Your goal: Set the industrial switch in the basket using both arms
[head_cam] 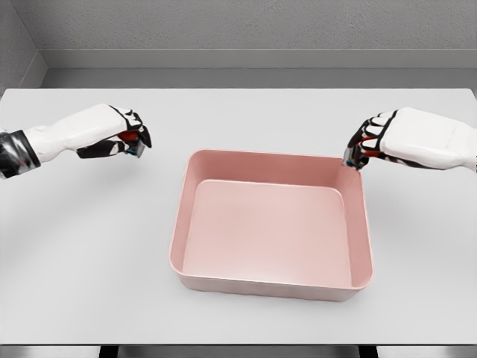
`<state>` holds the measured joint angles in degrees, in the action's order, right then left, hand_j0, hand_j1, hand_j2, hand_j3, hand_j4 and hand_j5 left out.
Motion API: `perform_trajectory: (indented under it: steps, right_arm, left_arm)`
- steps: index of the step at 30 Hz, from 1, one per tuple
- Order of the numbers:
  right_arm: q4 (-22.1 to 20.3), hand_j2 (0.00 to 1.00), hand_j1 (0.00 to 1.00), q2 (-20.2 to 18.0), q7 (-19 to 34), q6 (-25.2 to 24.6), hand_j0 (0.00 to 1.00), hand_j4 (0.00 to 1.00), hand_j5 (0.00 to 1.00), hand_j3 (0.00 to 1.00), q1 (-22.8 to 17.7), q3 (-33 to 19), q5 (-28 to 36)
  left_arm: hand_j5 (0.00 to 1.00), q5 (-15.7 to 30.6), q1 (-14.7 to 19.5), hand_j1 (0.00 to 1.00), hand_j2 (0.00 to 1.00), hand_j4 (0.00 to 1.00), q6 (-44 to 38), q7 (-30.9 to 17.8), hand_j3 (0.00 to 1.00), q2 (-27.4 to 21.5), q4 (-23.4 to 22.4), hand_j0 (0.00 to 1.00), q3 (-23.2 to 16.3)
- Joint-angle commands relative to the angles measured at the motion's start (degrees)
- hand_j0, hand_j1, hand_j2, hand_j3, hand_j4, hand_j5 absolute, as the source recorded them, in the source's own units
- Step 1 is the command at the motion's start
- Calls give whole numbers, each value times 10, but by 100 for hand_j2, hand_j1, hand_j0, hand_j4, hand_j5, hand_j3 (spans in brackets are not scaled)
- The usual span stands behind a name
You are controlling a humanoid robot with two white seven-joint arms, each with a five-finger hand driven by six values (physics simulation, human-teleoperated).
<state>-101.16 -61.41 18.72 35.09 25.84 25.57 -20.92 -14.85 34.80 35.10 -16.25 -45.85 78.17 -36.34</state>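
Note:
A pink rectangular basket (358, 224) sits on the table's middle, open side up, with nothing inside. My left hand (125, 136) hovers left of the basket's far left corner. Its fingers are curled around a small red and grey industrial switch (135, 148), which is mostly hidden by them. My right hand (367, 145) hangs just above the basket's far right corner. It is curled on a second small grey and red switch (349, 156), whose grey end pokes out below the fingers over the rim.
The grey table (89, 261) spreads wide around the basket, with its front edge near the bottom of the view. A grey wall stands behind the far edge.

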Motion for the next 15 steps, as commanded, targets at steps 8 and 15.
perform_trajectory:
  steps: [8, 15]
  right_arm:
    - [0, 50, 50, 44, 25, -1, 50, 50, 50, 50, 25, 24, 3]
    - [0, 51, 51, 61, 29, -1, 51, 51, 51, 51, 45, 60, 3]
  left_arm:
    - [47, 3, 12, 47, 47, 47, -1, -14, 47, 20, 27, 47, 0]
    - [47, 4, 26, 47, 47, 47, -1, -14, 47, 37, 35, 47, 0]
